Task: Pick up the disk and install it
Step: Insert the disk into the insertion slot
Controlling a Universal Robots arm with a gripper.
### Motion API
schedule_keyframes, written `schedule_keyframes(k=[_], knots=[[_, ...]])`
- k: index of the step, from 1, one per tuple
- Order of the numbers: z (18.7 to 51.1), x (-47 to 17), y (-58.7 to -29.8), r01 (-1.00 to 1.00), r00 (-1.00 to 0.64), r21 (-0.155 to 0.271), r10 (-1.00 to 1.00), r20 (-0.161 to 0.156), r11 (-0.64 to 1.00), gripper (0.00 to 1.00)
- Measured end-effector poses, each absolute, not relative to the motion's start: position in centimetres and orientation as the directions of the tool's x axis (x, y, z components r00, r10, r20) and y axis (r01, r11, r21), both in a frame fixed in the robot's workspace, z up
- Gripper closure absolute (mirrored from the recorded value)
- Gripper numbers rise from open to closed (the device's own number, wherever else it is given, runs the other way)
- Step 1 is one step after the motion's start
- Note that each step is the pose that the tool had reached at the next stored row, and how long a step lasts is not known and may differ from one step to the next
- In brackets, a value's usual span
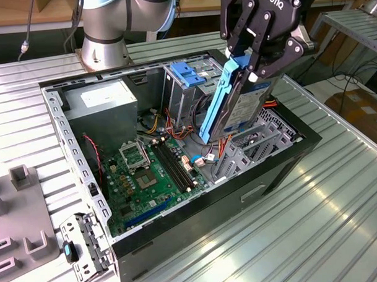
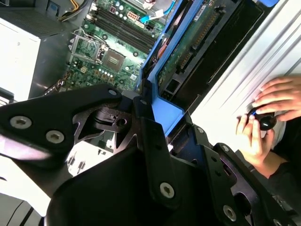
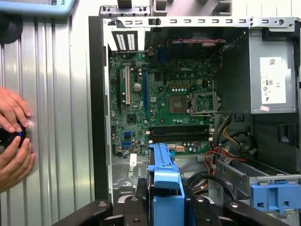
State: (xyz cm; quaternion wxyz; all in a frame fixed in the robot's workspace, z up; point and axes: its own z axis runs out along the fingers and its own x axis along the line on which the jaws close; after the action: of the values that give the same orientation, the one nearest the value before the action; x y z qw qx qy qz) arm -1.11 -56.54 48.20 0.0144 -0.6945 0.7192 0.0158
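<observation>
The disk (image 1: pixel 242 108), a silver drive in a blue carrier frame, hangs tilted on edge over the right half of the open computer case (image 1: pixel 59 130) in the exterior view. My gripper (image 1: pixel 248 66) is shut on its upper end. In the second wrist view the black fingers (image 2: pixel 151 136) clamp the blue frame, and the disk (image 2: pixel 186 52) shows its green circuit side. The first wrist view looks straight down past the disk's blue carrier edge (image 3: pixel 164 176) onto the motherboard (image 3: pixel 160 103).
Inside the case are a grey power supply (image 1: pixel 103 104), a drive cage with a blue latch (image 1: pixel 187 73) and loose cables (image 1: pixel 204 156). A person's hands (image 3: pixel 11 136) rest on the ribbed table beside the case. Grey fixture blocks (image 1: pixel 24 215) stand at the exterior view's left.
</observation>
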Motion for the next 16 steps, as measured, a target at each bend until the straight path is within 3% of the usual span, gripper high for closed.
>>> schedule_keyframes(k=[16], knots=[[47.3,2.9,-57.0,-0.999,-0.035,0.001,-0.999,-0.035,0.035,0.63]])
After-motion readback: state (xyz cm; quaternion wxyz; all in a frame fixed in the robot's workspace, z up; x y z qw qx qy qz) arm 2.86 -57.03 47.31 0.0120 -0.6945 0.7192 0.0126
